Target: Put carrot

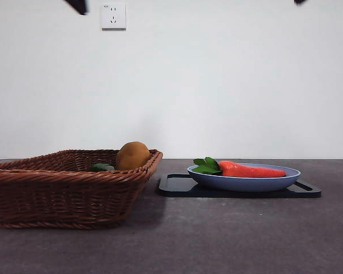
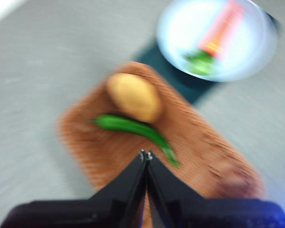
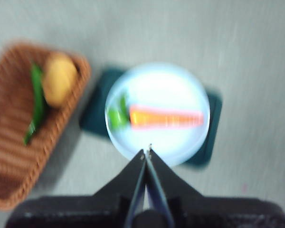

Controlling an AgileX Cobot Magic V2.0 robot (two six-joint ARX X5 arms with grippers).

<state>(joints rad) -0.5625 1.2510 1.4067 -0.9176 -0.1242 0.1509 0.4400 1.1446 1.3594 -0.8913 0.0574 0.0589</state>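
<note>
The carrot [image 1: 252, 169], orange-red with green leaves at its thick end, lies in a pale blue plate [image 1: 246, 182] on a dark tray [image 1: 177, 185]. It also shows in the right wrist view [image 3: 166, 118] and the left wrist view [image 2: 221, 27]. My right gripper [image 3: 147, 152] is shut and empty, high above the plate [image 3: 157, 80]. My left gripper [image 2: 146, 155] is shut and empty, high above the wicker basket [image 2: 114, 142]. In the front view both arms show only as black tips at the top corners.
The wicker basket [image 1: 57, 188] stands at the left and holds a round yellow-brown potato [image 1: 132, 155] and a small green vegetable [image 1: 102, 167]. A wall with a socket [image 1: 113, 16] stands behind the table.
</note>
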